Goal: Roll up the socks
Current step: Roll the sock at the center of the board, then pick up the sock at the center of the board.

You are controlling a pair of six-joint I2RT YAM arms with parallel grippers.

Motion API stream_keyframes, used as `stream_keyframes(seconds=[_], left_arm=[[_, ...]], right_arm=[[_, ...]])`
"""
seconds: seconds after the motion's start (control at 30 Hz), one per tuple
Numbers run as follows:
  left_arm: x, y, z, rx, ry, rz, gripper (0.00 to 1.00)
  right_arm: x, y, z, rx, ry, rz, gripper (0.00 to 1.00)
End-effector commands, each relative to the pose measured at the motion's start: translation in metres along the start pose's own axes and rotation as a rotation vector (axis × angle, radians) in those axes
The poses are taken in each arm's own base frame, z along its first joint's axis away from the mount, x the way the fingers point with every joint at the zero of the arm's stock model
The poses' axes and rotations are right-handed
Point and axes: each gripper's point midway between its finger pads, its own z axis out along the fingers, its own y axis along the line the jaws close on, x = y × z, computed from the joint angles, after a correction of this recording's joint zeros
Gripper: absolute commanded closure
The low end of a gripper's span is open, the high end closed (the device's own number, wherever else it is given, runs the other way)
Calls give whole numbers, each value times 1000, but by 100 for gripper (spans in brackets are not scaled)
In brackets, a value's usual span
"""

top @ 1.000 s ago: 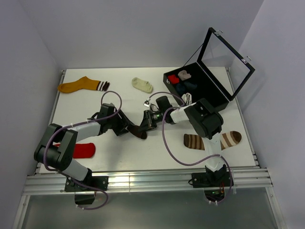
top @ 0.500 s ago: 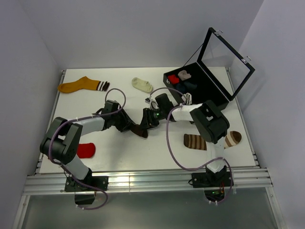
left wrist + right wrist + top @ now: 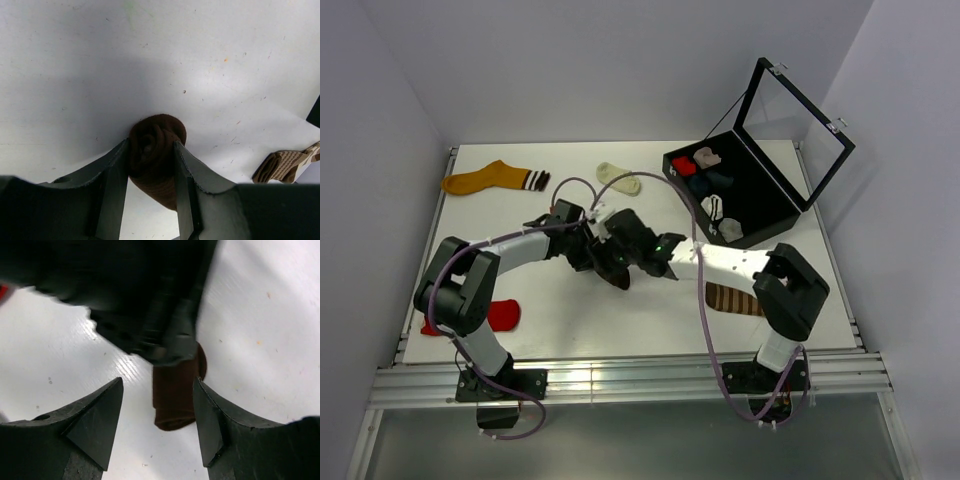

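top view: dark brown sock (image 3: 614, 273), rolled into a short bundle, lying mid-table on the white table (image 3: 560, 310). left gripper (image 3: 590, 252) at its left end, right gripper (image 3: 625, 245) just beside it on the right. both arms reach low and inward so the wrists meet over this one sock, probably so one can pin the roll while the other lets go. red sock (image 3: 500, 315) near left and cream sock (image 3: 618, 178) far centre, both flat, not yet rolled. black box (image 3: 760, 200) far right

left wrist view: left gripper (image 3: 150, 150) clenched on the dark brown sock (image 3: 156, 135), fingers (image 3: 112, 185) pressing both flanks of the coil, spiral end facing the camera. the hold is judged to keep the roll from unwinding. striped sock (image 3: 285, 165) at right edge, well apart

right wrist view: right gripper (image 3: 159, 390) released, jaws spread and touching nothing. the dark brown sock (image 3: 175, 400) lies on the table between and beyond them, its far end under the blurred left gripper (image 3: 150, 305). wrist tilted down over the roll
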Motion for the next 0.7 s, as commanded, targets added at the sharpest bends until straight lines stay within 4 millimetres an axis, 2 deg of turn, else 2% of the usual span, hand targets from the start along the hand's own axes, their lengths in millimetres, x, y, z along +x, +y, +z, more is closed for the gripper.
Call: stream_keyframes(seconds=[0.0, 0.17, 0.33, 0.57, 0.67], left_arm=[[11, 20, 3, -96, 37, 35, 57], [10, 18, 3, -95, 45, 40, 56], [11, 18, 5, -96, 59, 47, 56], [11, 15, 6, -90, 74, 53, 55], [12, 14, 6, -89, 79, 52, 55]], right_arm=[[3, -8, 8, 138, 26, -177, 35], [20, 6, 24, 154, 48, -253, 34], [38, -1, 36, 216, 76, -302, 35], [54, -6, 46, 235, 99, -328, 36], [71, -6, 54, 227, 135, -336, 37]])
